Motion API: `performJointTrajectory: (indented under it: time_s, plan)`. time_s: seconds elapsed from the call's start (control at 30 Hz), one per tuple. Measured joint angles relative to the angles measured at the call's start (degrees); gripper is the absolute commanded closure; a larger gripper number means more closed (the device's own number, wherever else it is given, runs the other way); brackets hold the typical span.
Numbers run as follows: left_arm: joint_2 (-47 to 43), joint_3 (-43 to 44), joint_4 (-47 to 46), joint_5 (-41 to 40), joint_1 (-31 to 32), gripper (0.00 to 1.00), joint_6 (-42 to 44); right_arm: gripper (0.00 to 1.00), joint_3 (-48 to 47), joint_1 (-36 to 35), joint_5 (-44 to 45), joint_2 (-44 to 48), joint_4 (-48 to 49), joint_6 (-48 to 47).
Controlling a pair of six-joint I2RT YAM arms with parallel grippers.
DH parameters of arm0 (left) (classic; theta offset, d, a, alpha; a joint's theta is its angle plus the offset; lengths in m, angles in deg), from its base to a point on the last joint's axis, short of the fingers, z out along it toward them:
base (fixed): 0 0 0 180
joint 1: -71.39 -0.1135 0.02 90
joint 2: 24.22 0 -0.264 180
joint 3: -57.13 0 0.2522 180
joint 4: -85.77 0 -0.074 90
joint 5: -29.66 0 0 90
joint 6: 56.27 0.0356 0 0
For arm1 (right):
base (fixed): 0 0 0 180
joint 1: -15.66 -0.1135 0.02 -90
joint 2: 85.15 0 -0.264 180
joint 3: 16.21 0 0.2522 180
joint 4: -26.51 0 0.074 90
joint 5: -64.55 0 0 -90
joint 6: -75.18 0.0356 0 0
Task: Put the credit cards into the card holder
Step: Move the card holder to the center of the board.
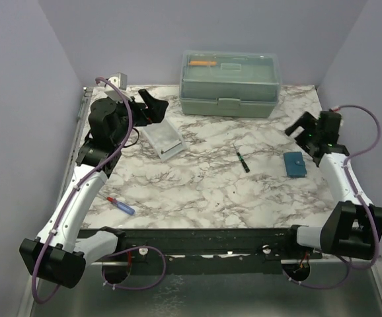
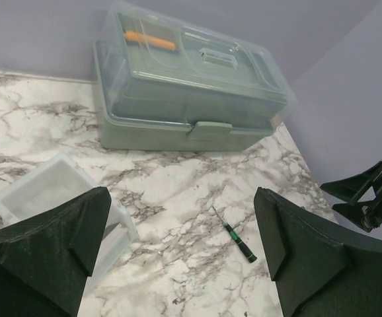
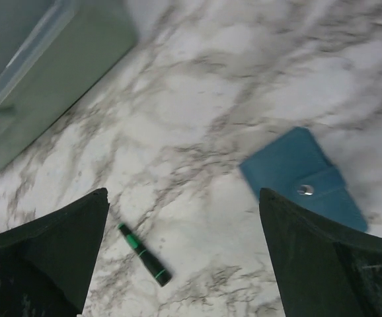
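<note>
The card holder (image 1: 295,164) is a closed blue snap wallet lying flat at the right of the marble table. In the right wrist view it (image 3: 300,175) lies just beyond the right finger's tip. My right gripper (image 1: 301,132) (image 3: 183,193) is open and empty, hovering just behind and above the holder. My left gripper (image 1: 148,107) (image 2: 181,193) is open and empty, raised at the back left above the white tray (image 1: 163,140) (image 2: 39,191). No credit cards show in any view. What the tray holds cannot be told.
A large pale green lidded box (image 1: 230,82) (image 2: 184,86) stands at the back centre. A thin green-black screwdriver (image 1: 243,160) (image 2: 234,234) (image 3: 143,254) lies mid-table, left of the holder. A red-blue pen (image 1: 120,205) lies front left. Purple walls enclose the sides.
</note>
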Motion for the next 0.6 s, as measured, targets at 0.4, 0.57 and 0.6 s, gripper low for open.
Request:
performJointTrajectory:
  time_s: [0.4, 0.57, 0.6]
  plan:
    - [4.1, -3.2, -0.6, 5.4, 2.8, 0.01, -2.5, 0.08, 0.8, 20.3, -12.2, -15.9, -0.2, -0.5]
    - [6.2, -4.6, -0.8, 6.7, 5.3, 0.01, -2.8, 0.11, -2.2, 21.7, -16.2, -25.2, -0.1, -4.7]
    - [6.7, -4.8, -0.7, 6.9, 5.7, 0.01, -2.8, 0.12, -3.0, 21.6, -16.7, -25.7, 0.7, -5.7]
